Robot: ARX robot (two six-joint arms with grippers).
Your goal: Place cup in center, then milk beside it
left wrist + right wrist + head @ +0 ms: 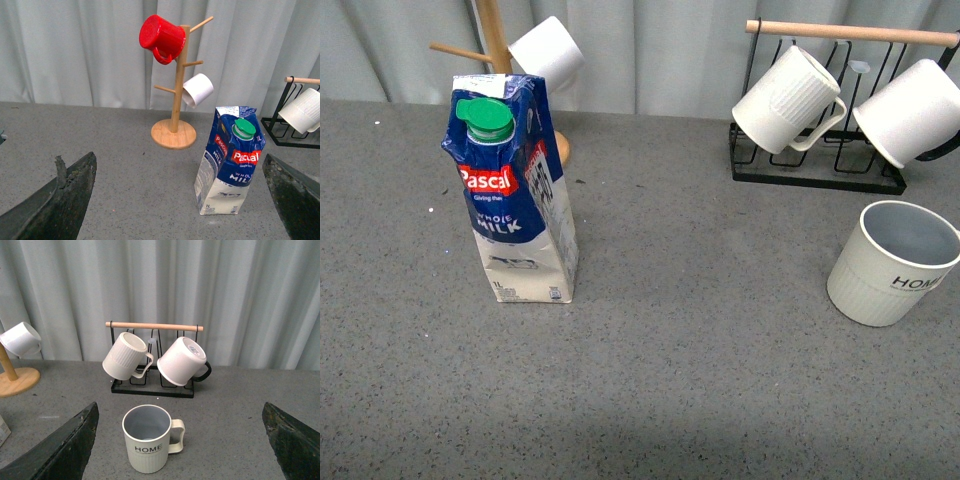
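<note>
Plainly, the cup (895, 265) has not reached the middle yet: it stands upright and mouth-up at the far right of the table (680, 380), partly cut off by the front view's edge, just in front of the black wire rack (815, 180). Two unlettered white mugs (788, 95) hang tilted from that rack's wooden bar. The milk (515, 190) stands upright well apart from the cup on the left side, close in front of the wooden mug tree (175, 125), which carries a red mug (162, 35) and a small white cup (197, 90). The centre between cup and milk is bare grey tabletop.

The likeliest trouble is a reach for the cup that runs long and knocks the rack or swings a hanging mug, since the cup sits so near them. A pinch on its round smooth wall could also slip or turn the cup. The carton looks tall, narrow and somewhat dented, so a sideways nudge might topple it, and its nearness to the tree's base leaves little room behind it. A cup set off-centre would crowd the spot meant for the milk.

The right gripper (180, 407) has its jaws spread wide with the cup between and ahead of them, touching nothing. The left gripper (179, 170) is likewise spread wide and empty, facing the milk.
</note>
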